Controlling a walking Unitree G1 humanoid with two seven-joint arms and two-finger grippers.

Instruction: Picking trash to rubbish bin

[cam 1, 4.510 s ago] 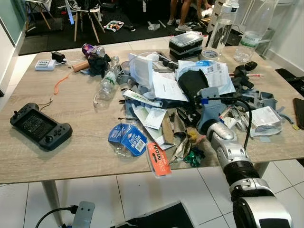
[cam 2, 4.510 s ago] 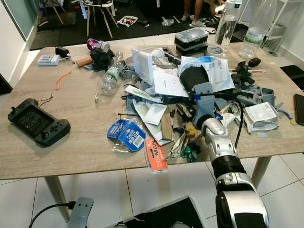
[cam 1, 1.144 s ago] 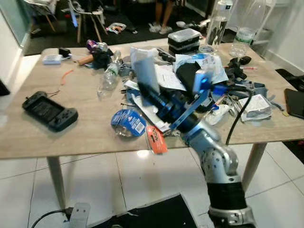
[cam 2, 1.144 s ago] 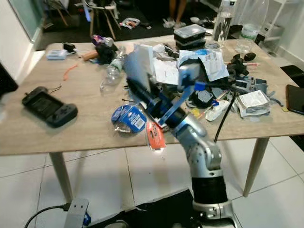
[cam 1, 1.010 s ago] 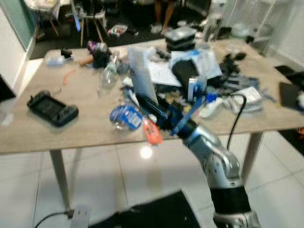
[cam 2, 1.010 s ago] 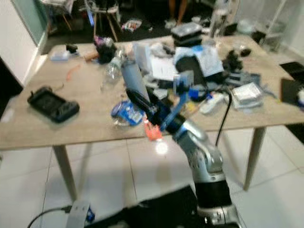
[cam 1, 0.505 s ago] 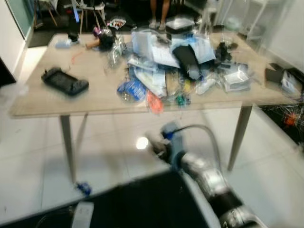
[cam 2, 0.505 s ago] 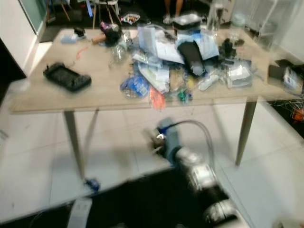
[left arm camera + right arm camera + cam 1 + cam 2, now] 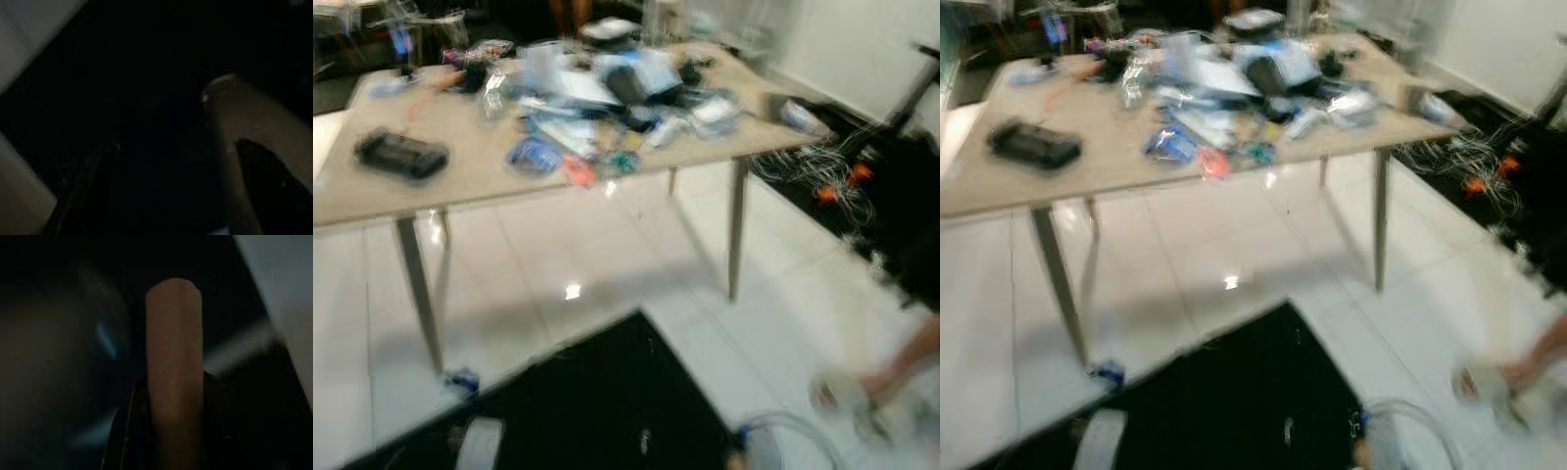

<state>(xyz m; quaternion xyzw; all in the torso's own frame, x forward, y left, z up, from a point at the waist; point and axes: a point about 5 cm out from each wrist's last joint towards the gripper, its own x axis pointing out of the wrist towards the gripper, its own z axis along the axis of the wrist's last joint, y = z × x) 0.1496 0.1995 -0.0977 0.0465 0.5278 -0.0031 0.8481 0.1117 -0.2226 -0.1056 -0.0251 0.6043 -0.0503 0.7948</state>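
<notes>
The wooden table (image 9: 460, 176) with its heap of trash (image 9: 597, 98) stands far back at the upper left, all blurred. A black mat spreads on the white tiles close in front of me. My right arm's pale cable loop (image 9: 783, 436) lies low at the bottom edge beside the mat. In the dark right wrist view, my right gripper (image 9: 173, 396) is shut on a tan, upright strip of trash (image 9: 173, 333) over blackness. My left arm hangs idle in the shade.
A black game controller (image 9: 399, 155) lies at the table's left end. Tangled cables (image 9: 822, 176) and dark gear sit on the floor to the right. A blurred person's limb (image 9: 901, 377) crosses the right edge. Open white tiles lie between table and mat.
The whole view has swung right and pulled back from the table. My right arm has dropped from mid-frame to the bottom edge by the black mat.
</notes>
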